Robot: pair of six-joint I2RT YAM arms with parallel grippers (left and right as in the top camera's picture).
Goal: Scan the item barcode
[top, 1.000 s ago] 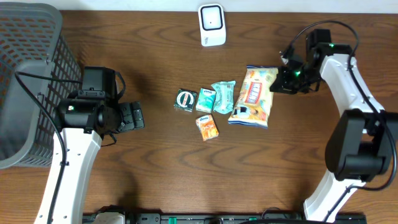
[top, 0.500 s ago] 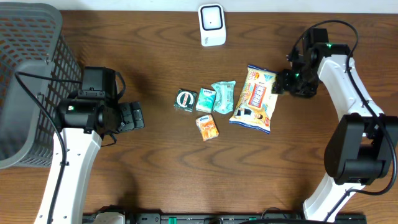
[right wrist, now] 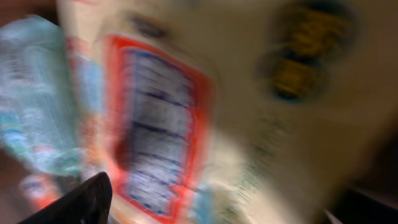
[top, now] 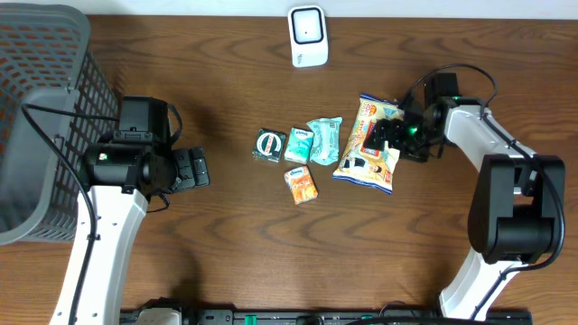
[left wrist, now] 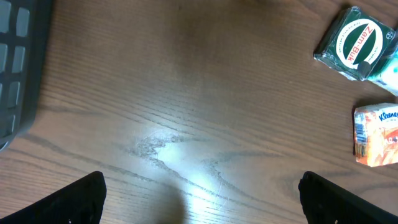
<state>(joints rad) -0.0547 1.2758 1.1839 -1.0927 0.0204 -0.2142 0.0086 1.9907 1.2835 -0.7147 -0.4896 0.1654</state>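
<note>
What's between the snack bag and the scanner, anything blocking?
Nothing visible. Bare wood runs from the snack bag to the scanner. The small packets lie on the bag's left-arm side, off that line. The right claw is open over the bag.

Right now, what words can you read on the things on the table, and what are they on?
"Zam-Buk": green box.
"Kleene", cut off by the frame: orange pack.
Snack bag: print too blurred to read.
Teal packs: too small to read.
</note>
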